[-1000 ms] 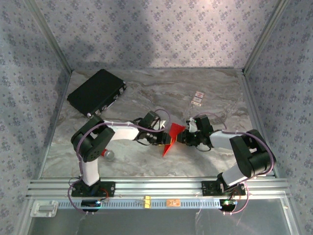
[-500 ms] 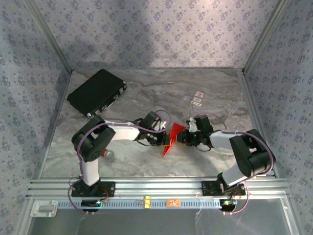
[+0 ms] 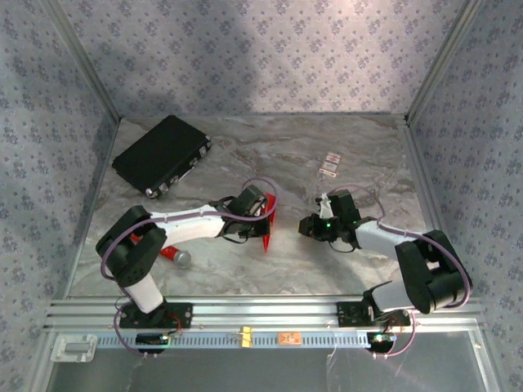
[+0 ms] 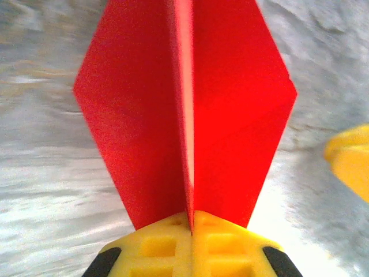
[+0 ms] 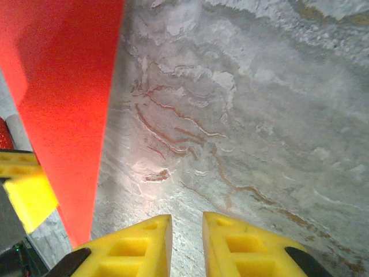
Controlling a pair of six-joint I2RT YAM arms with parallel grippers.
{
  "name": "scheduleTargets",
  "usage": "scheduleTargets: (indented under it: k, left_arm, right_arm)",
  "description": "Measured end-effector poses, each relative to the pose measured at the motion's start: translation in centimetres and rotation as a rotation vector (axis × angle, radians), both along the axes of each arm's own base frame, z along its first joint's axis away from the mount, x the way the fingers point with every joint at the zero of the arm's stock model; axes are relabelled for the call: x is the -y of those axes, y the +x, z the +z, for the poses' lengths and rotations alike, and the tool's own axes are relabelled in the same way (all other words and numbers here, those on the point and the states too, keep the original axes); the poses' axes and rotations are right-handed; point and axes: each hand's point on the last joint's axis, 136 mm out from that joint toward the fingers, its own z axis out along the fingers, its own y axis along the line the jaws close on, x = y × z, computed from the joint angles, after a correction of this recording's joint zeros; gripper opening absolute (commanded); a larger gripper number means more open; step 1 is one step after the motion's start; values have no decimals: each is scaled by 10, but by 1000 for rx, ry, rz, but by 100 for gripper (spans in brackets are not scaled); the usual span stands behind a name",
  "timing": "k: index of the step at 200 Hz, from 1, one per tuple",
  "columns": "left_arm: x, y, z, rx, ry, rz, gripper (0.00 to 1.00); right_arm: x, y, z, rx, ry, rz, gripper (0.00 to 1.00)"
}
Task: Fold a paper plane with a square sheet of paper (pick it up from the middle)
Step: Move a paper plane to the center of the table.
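The square sheet of paper (image 4: 230, 115) is bright red and folded along a centre crease, with a flap spreading to each side. My left gripper (image 4: 191, 222) is shut on that crease, its yellow fingers pressed together. From above, the paper (image 3: 268, 233) hangs as a narrow red sliver below the left gripper (image 3: 263, 219), pointing down at the table. My right gripper (image 3: 304, 226) is a short way to the right, apart from the paper. In the right wrist view its fingers (image 5: 228, 242) stand slightly open over bare marble, with the red paper (image 5: 63, 104) at the left.
A black case (image 3: 162, 155) lies at the back left. A small red cylinder with a grey end (image 3: 173, 256) rests near the left arm's elbow. Two small cards (image 3: 329, 165) lie at the back right. Metal frame rails border the marble table (image 3: 245, 269).
My left gripper has shut on the paper and drawn it left, away from the right gripper. The paper now looks narrower from above. The left arm has moved a little higher.
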Motion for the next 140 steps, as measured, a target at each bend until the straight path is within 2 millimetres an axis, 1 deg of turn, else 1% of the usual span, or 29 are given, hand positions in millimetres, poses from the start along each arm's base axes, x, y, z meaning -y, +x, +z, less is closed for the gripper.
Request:
scheduleTargets:
  k: [24,58,85,114,140]
  left_arm:
    - [-16,2,-2,32,117,40,4]
    - [-27,1,-3,52,192,57,5]
    - [-32,0,-6,51,217,66,6]
    - [-32,0,-12,40,230,65,9]
    - [-32,0,-13,38,230,68,11]
  right_arm:
    - [1,-2,-2,-9,-16,-2,22]
    - [0,-6,-4,-17,-32,8,22]
    - [-1,-6,-5,-16,-34,11,22]
    - [-1,-6,-4,-16,-34,11,23]
    - [-2,-6,-4,-13,-33,13,23]
